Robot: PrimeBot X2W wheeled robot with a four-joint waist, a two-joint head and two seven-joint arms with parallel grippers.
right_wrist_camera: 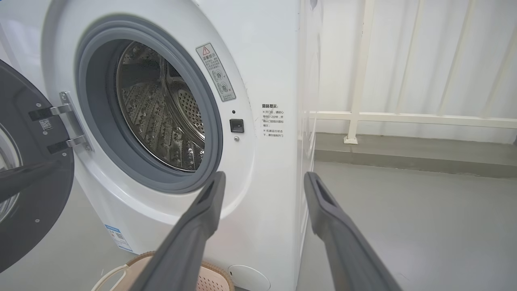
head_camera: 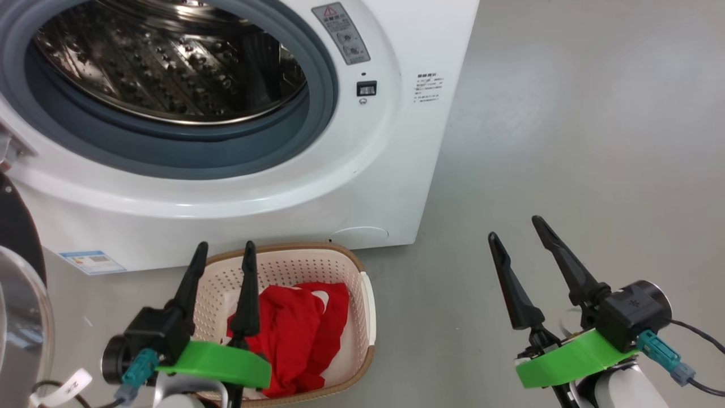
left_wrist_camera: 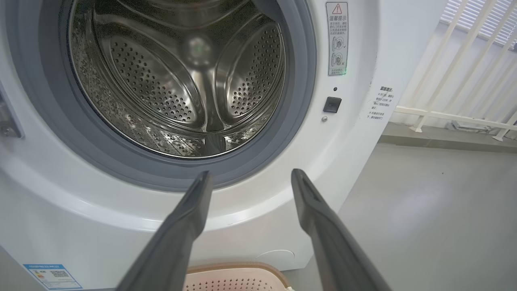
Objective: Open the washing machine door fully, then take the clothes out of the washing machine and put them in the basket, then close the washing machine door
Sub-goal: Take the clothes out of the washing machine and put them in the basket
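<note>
White railing (right_wrist_camera: 404, 118) beyond the washing machine (right_wrist_camera: 262, 60), grey floor (head_camera: 566, 141) beside the basket (head_camera: 317, 269)

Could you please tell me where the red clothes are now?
At the head view's lower left, the red clothes lie in the cream basket, before the washing machine.

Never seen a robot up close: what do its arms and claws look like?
The left claw and right claw each have two long, pointed black fingers on a bright green plate, a black camera, a teal plug with dark cable, and a pale forearm.
</note>
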